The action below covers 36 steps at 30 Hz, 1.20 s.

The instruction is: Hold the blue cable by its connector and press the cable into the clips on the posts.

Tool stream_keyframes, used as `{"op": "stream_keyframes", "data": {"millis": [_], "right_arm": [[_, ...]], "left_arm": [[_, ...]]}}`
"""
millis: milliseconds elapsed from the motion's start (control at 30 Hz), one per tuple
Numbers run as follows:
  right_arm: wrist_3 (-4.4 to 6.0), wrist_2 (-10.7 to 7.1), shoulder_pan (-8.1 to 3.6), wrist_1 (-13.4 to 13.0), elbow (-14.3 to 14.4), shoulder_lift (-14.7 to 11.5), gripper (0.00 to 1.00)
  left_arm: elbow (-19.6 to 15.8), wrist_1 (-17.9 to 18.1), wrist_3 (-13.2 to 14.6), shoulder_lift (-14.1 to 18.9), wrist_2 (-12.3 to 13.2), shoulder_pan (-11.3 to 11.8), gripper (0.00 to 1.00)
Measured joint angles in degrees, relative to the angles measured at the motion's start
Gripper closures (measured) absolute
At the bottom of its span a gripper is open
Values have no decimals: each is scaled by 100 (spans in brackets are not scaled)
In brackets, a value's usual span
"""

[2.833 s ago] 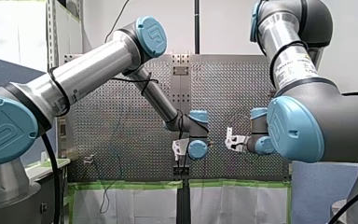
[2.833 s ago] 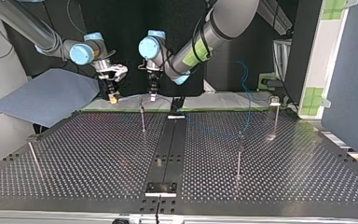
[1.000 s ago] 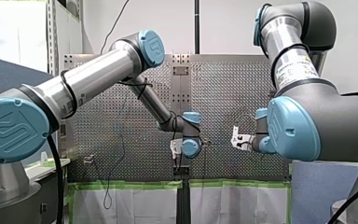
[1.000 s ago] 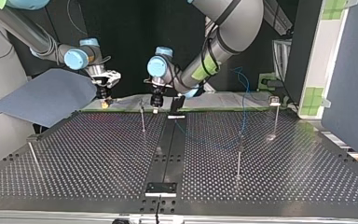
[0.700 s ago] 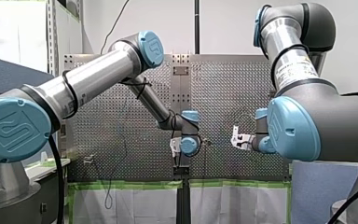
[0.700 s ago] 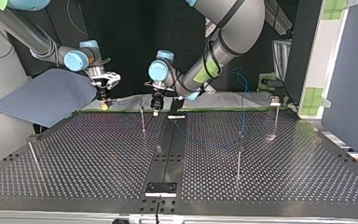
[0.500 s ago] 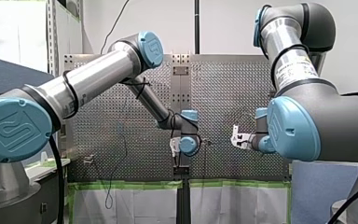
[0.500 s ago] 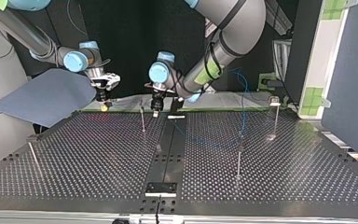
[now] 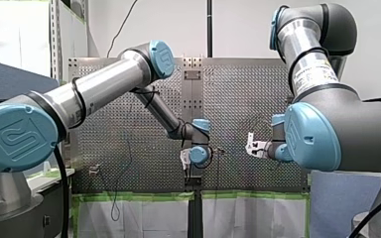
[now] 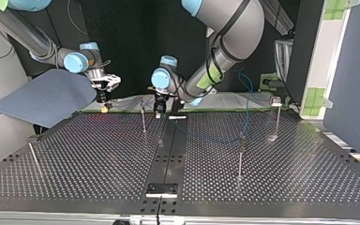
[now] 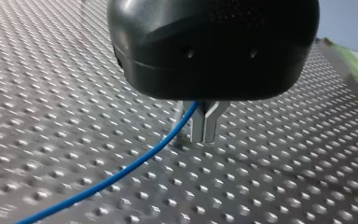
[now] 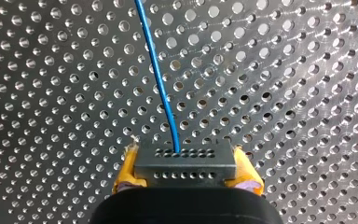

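Observation:
My right gripper [image 12: 186,179] is shut on the dark connector [image 12: 184,163], held between its yellow pads. The blue cable [image 12: 161,79] leads away from the connector over the perforated plate. My left gripper [image 11: 204,135] has its metal fingers pressed together close above the plate. The cable [image 11: 121,172] comes out from them and trails off to one side. In the top view my left gripper [image 10: 158,111] hangs beside a thin post [image 10: 143,118] near the far edge. My right gripper [image 10: 104,108] is further left. From there the cable [image 10: 215,142] sags toward another post [image 10: 240,152].
Two more posts stand at the top view's far right [image 10: 277,117] and near left [image 10: 33,157]. A dark rail [image 10: 168,154] runs down the middle of the perforated table [image 10: 98,159]. A blue-grey sheet [image 10: 47,96] lies beyond the left corner.
My left gripper has come lower and shifted slightly toward the top view's right, pulling the cable with it. My right gripper moved left and down early on, then stayed nearly still.

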Motion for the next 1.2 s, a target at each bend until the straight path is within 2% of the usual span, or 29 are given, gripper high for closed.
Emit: {"op": "stream_keyframes", "data": {"millis": [200,433,733,1200], "right_arm": [[14,10,-13,-1,-39,3,100],[85,32,-51,12,-191,13,100],[167,64,-104,32,-356,57,100],[204,65,-115,408,-842,448,100]], "left_arm": [[319,-190,60,-106,-18,49,99],[566,-250,66,-111,-25,86,99],[612,-268,76,-112,-34,129,99],[613,-397,214,-112,-72,127,99]]}}
